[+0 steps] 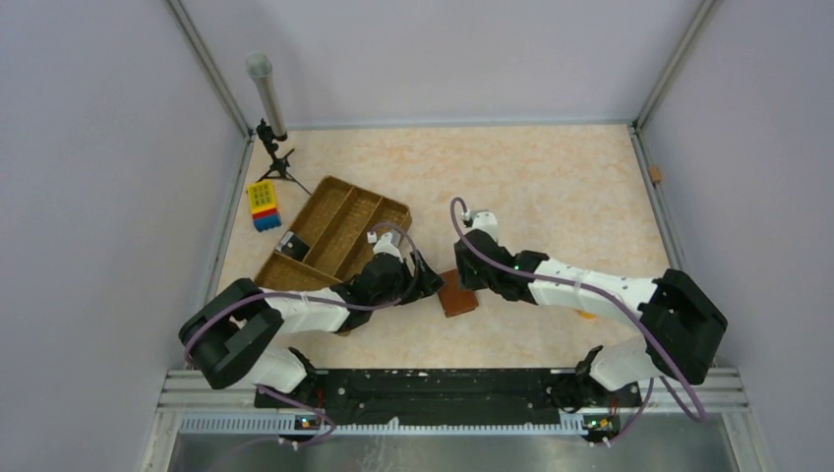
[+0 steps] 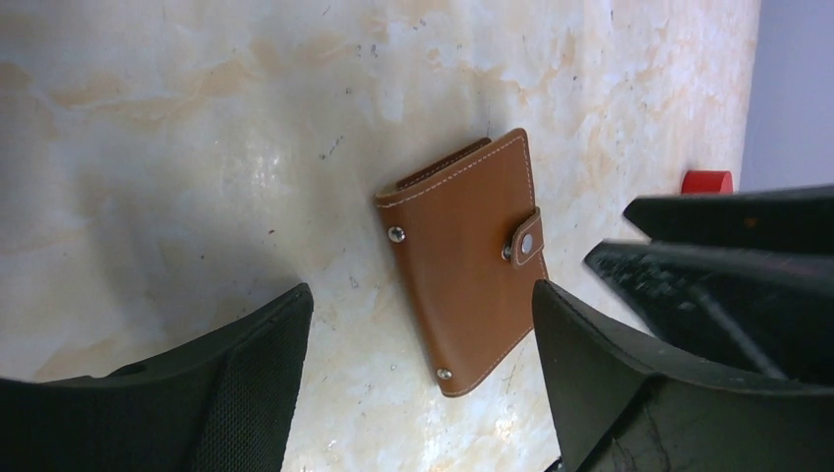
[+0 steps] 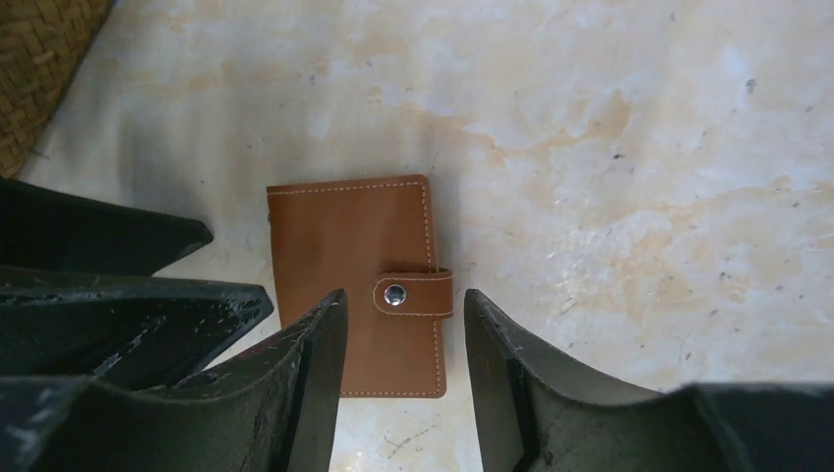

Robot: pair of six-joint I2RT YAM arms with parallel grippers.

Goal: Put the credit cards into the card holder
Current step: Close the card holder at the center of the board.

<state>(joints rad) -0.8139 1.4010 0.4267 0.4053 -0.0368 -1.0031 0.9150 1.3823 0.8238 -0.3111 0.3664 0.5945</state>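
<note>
The card holder (image 1: 458,292) is a small brown leather wallet lying flat on the table, its snap strap unfastened. It also shows in the left wrist view (image 2: 462,265) and the right wrist view (image 3: 354,261). My left gripper (image 1: 428,281) is open just left of it, and the holder's near corner lies between its fingers (image 2: 423,344). My right gripper (image 1: 472,275) is open over the holder's strap edge (image 3: 405,329). Both are empty. I cannot make out any credit cards.
A large woven brown tray (image 1: 334,231) with compartments stands left of the holder, with a small dark item (image 1: 292,243) inside. A yellow-and-blue block (image 1: 263,205) and a small tripod (image 1: 277,157) are at the far left. A red object (image 2: 706,182) lies beyond the holder.
</note>
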